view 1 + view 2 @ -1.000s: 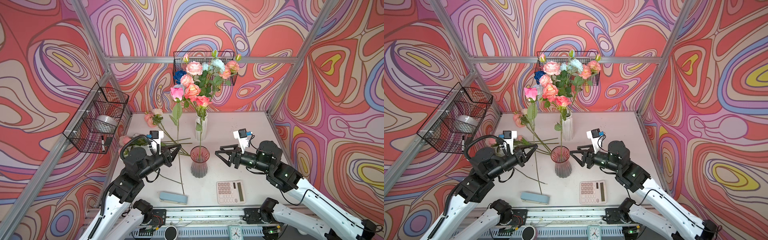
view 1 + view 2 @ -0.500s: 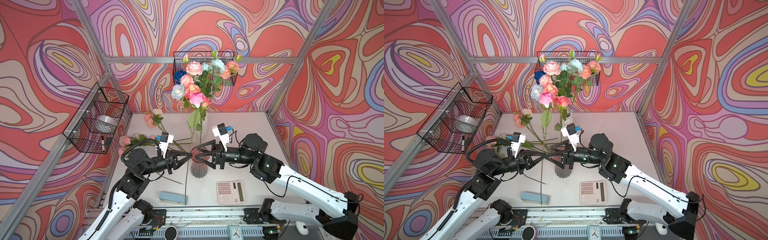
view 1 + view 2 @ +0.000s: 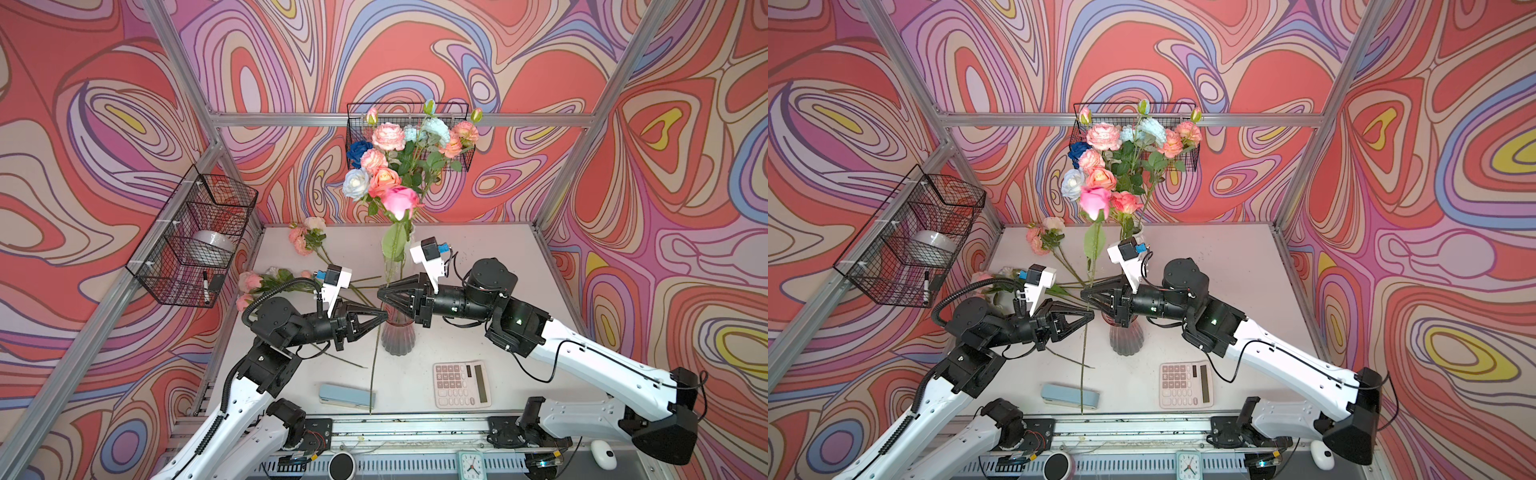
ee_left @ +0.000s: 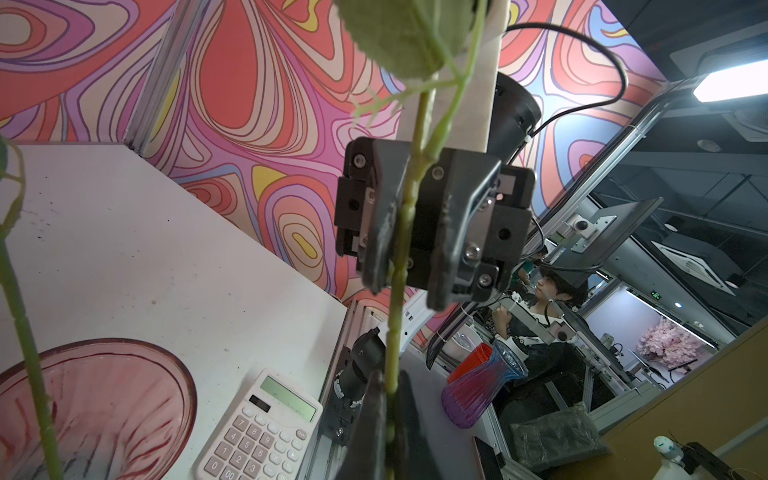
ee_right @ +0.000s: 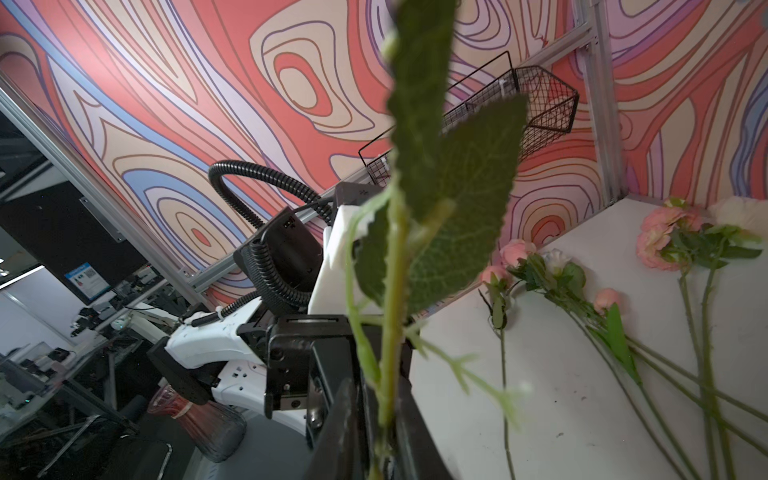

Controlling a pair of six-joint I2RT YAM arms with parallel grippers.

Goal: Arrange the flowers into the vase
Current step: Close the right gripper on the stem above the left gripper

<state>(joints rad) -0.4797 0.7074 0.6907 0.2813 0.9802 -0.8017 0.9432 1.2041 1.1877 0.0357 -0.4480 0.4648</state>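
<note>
Left fingers [image 3: 368, 309] clamped low on pink rose [image 3: 400, 201] stem, right fingers [image 3: 397, 284] clamped higher

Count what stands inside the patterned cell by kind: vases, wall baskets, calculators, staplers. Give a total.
Vases: 2, the pink vase and the tall pale vase behind it
Wire baskets: 2, the left wall basket and the back wall basket
Calculator: 1
Pale blue stapler: 1
Total: 6

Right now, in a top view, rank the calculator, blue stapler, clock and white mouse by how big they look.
1. calculator
2. blue stapler
3. clock and white mouse: too alike to rank.
</note>
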